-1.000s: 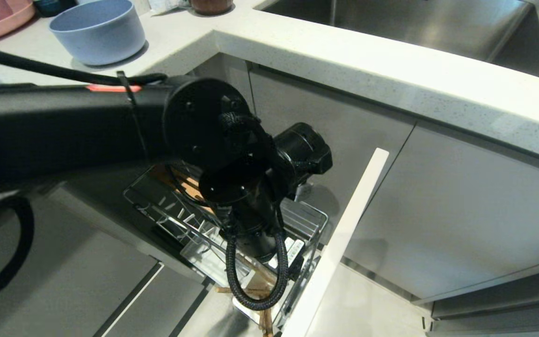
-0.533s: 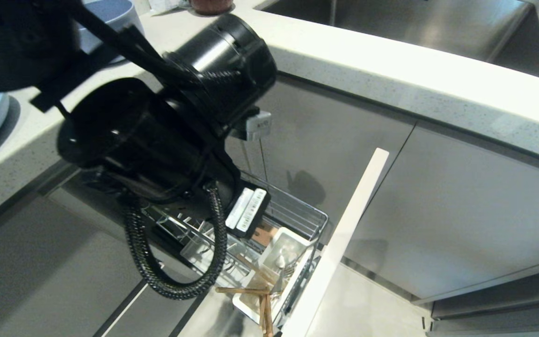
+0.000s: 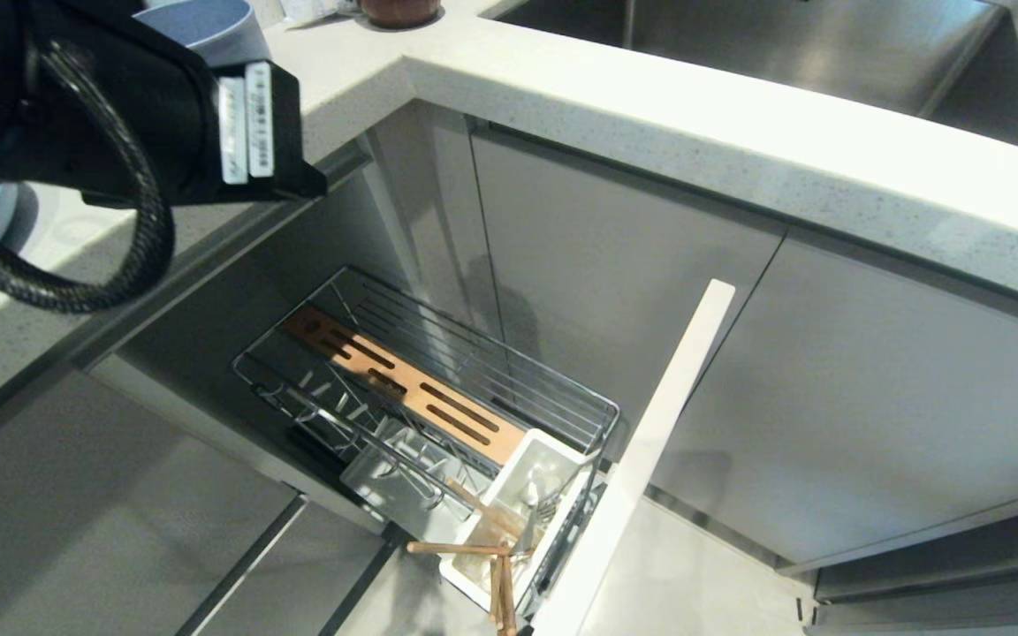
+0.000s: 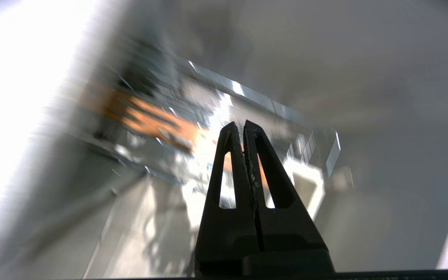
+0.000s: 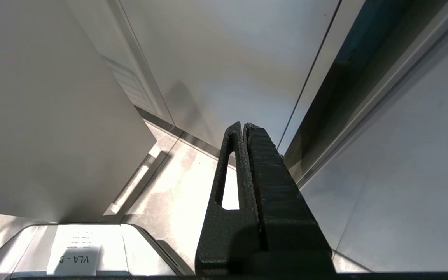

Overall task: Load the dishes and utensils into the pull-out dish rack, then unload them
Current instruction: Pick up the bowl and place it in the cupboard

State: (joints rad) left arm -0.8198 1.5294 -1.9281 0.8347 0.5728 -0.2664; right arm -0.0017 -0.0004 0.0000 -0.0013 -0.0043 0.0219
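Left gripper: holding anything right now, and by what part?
Nothing. The left gripper is shut on itself, fingers pressed together and empty, above the dish rack. The chopsticks sit in the rack's cup.

Left arm: matte black housing, two white barcode stickers on its end face, a braided black cable looped beneath. Left gripper: black tapered fingers, each pierced by a long triangular slot, inner pads rough. Right gripper: same black grainy fingers, one narrow slot seen.

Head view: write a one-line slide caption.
Pulled-out dish rack holds chopsticks in its white cup; left arm above the counter.
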